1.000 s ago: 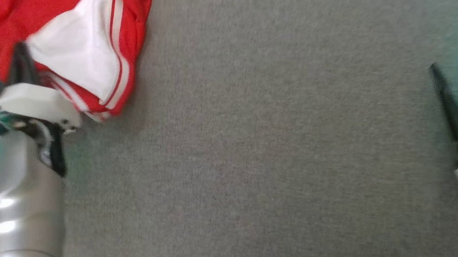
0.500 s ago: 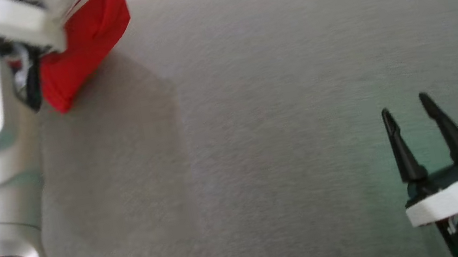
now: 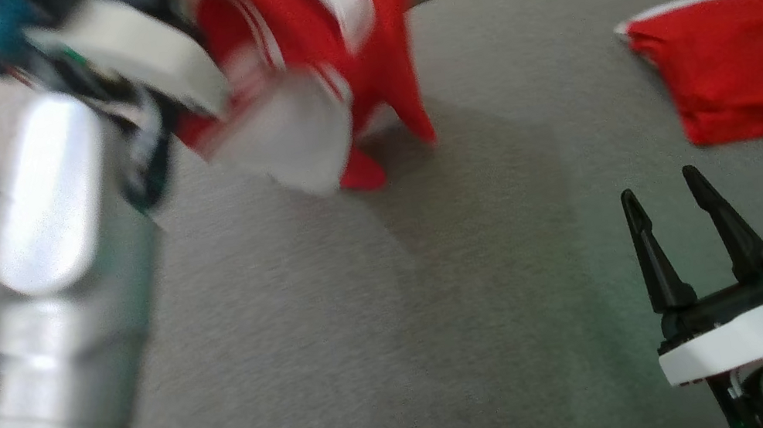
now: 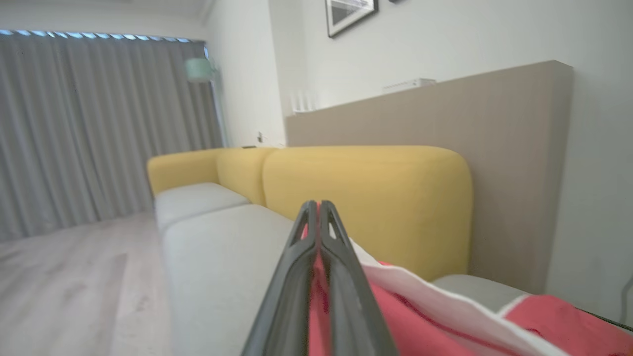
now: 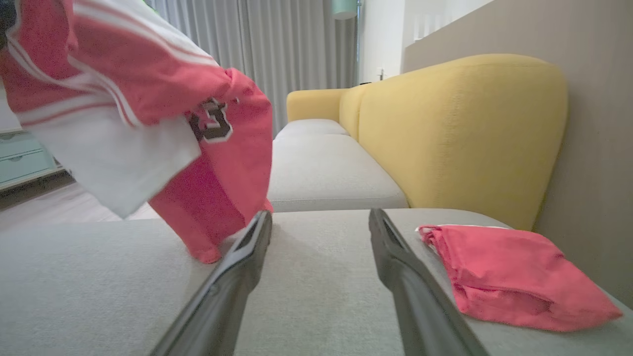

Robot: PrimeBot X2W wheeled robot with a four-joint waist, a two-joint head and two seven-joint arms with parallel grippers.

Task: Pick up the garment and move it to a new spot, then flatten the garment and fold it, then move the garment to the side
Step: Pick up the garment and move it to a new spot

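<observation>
Two end effectors are at work and one has cloth: the left end effector [image 4: 316, 205] is pinched closed on a fold of the red-and-white garment [image 3: 323, 59], with red fabric showing between its fingers [image 4: 346, 296] in the left wrist view. The garment hangs from that grip as a bunched bundle, its long axis running top to bottom, over the far left part of the grey sofa seat [image 3: 446, 312]. Its lowest tips seem to brush the cushion, though blur leaves that unsure. The right end effector [image 3: 659, 185] sits low over the near right of the seat, spread open and empty, fingers aimed toward the yellow backrest [image 5: 470, 123]. From it the garment lies ahead and off to the left, with bare cushion between them, so the left arm is plainly the nearer one. A folded red piece [image 3: 740, 64] lies ahead and to the right of the right end effector, near the backrest. Laying the garment down likely calls for the bare middle stretch, well apart from that piece
</observation>
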